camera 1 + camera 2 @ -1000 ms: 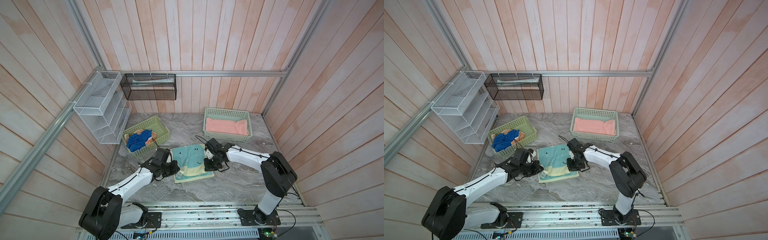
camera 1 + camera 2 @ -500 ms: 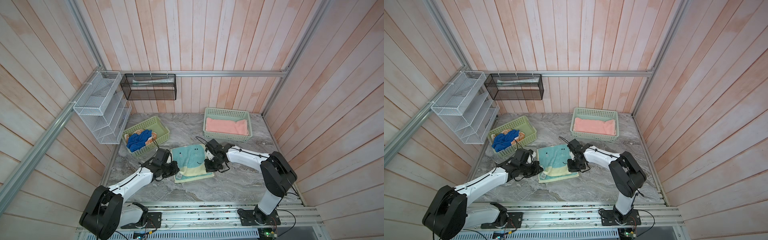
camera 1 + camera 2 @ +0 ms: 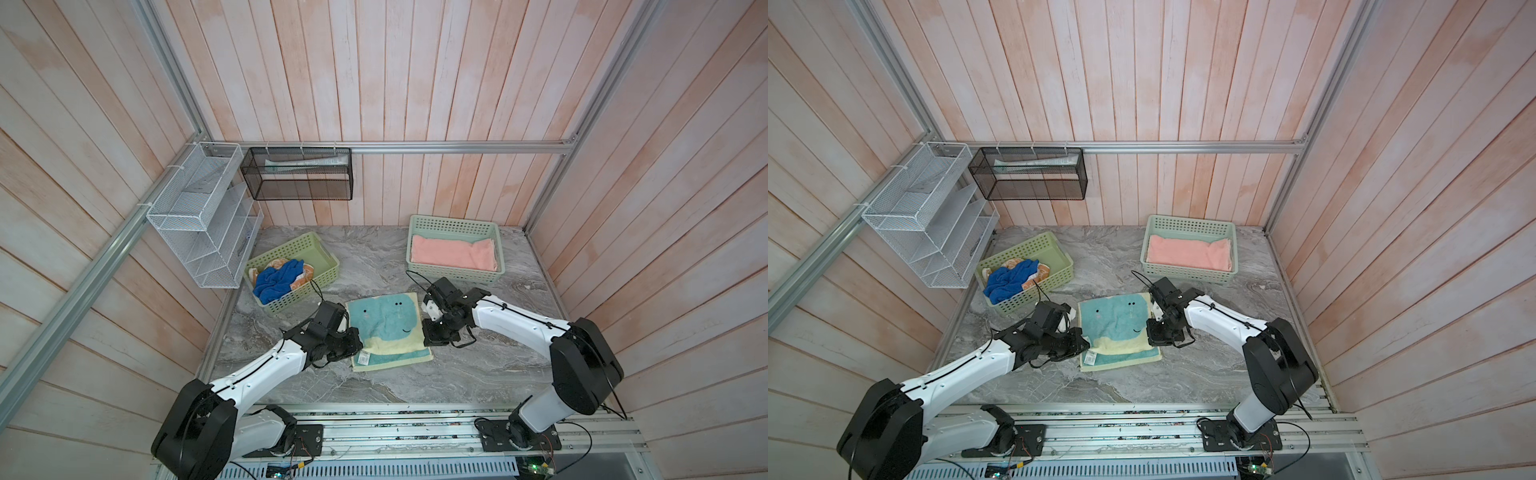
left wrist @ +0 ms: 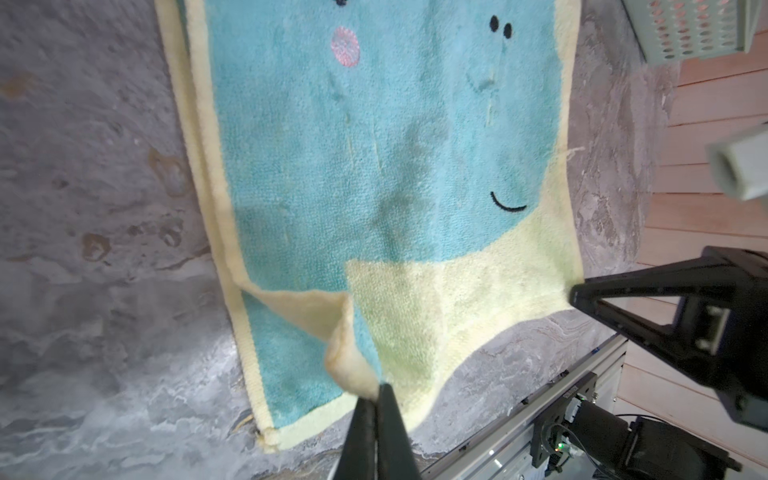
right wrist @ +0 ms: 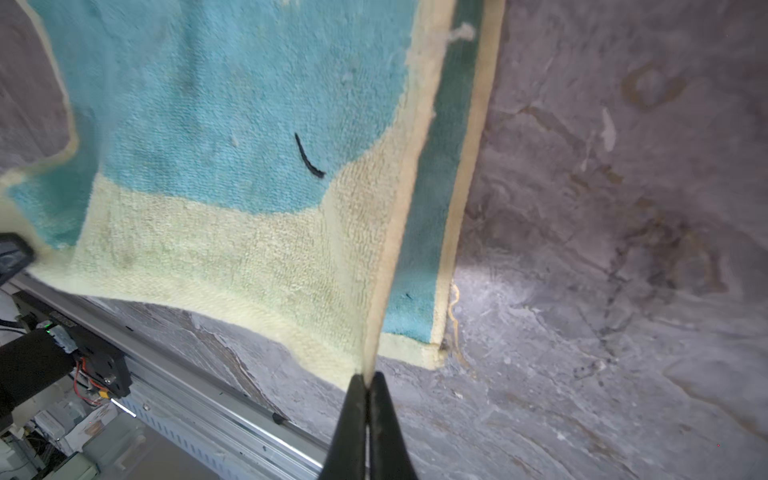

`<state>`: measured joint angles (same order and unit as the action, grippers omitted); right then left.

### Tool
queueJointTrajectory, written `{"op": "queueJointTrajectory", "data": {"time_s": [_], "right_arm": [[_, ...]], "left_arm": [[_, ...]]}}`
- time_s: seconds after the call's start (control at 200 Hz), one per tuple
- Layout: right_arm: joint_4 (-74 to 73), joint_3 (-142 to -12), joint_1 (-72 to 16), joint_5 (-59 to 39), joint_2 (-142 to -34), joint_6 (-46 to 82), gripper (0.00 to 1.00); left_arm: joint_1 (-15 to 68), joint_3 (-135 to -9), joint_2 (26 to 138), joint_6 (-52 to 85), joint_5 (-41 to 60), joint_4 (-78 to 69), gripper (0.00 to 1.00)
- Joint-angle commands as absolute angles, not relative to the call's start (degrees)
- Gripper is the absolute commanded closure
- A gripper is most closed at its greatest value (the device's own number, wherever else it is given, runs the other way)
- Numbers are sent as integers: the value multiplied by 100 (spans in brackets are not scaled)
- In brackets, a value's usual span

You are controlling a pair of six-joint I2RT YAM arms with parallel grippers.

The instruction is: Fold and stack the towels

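Pinching the pale yellow terry towel with teal whale face [image 3: 384, 322].
I see left jaws shut on its left corner, right jaws shut opposite.

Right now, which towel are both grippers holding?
The pale yellow towel with the teal whale face: the left gripper and right gripper each pinch a corner. The salmon-pink towel, blue towel and orange towel lie untouched farther back.

Pale pink plank walls [image 3: 374, 62] enclose a grey marbled surface [image 3: 478, 374] on three sides. Above the surface's far edge an aluminium rail [image 3: 457, 146] carries a black mesh basket [image 3: 297, 183]; a white wire rack [image 3: 195, 208] hangs above its left edge.
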<state>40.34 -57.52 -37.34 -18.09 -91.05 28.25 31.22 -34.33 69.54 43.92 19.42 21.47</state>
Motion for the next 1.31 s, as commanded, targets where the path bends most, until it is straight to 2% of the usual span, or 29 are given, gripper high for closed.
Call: {"op": "queueJointTrajectory", "data": {"time_s": [0.0, 0.23, 0.52, 0.665, 0.905, 1.085, 1.235, 1.3], "right_arm": [[3843, -5483, -3724, -2034, -9147, 2787, 100], [3635, -5427, -3702, -1996, -9475, 2745, 100], [4744, -6544, -3621, -1396, -8984, 2470, 100], [5143, -6749, -3611, -1344, -8593, 2521, 100], [4655, -5722, -3620, -1814, -8099, 2875, 100], [4015, -4997, -3721, -2093, -8312, 3023, 100], [3808, -4769, -3826, -2253, -8554, 3008, 100], [3855, -4729, -3857, -2272, -8603, 2988, 100]], "left_arm": [[3260, -3177, 6955, 4662, 1916, 1921, 100], [3304, -3156, 7241, 4663, 1857, 1837, 100], [3290, -4321, 6920, 4233, 1342, 2979, 100], [3356, -4476, 6455, 4326, 1230, 3231, 100], [3504, -3770, 6213, 4691, 1415, 3076, 100], [3538, -3106, 6467, 4865, 1634, 2506, 100], [3542, -3014, 6710, 4833, 1633, 2391, 100], [3541, -3055, 6686, 4842, 1586, 2515, 83]]}}
